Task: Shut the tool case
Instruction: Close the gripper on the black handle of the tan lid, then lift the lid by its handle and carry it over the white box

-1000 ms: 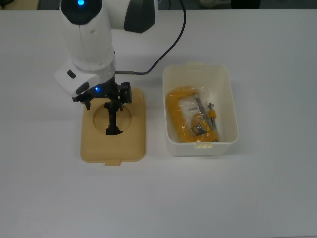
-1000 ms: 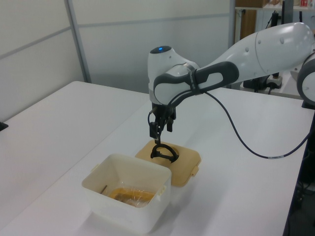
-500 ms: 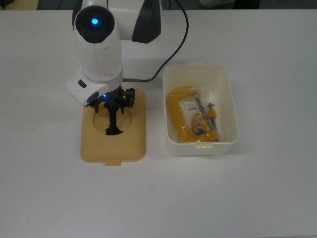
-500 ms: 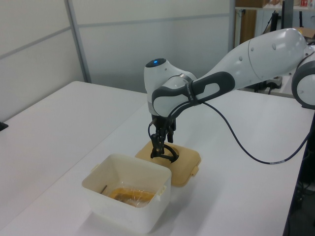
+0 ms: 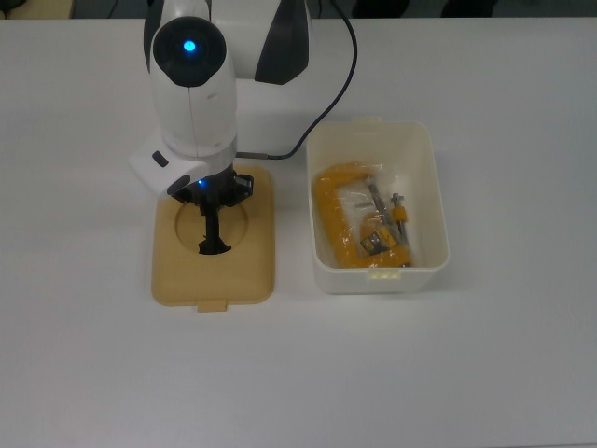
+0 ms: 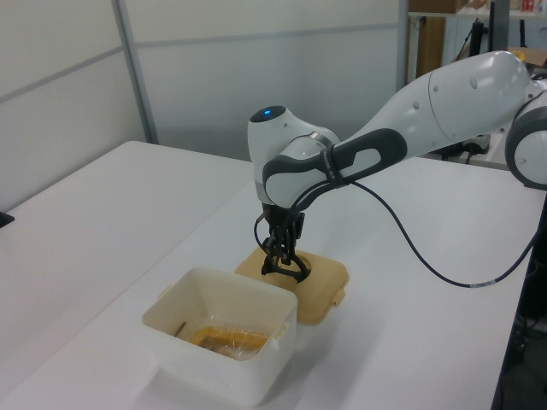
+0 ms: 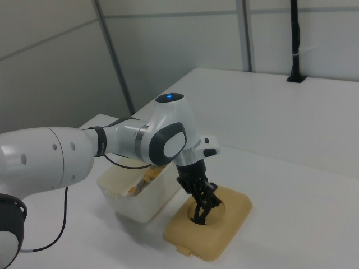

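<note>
I'm working in a lab: a bare white counter (image 6: 102, 213), plain partition wall panels (image 6: 256, 68) behind it, and the Franka arm (image 6: 444, 94) with its cable (image 6: 410, 248).

A white table (image 5: 485, 364) carries the tan lid (image 5: 252, 271) beside the open white box (image 5: 424, 149).

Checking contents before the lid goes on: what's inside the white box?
In the white box lies a yellow-and-clear plastic packet with a few small metal parts. What lies beneath the packet is hidden.
</note>
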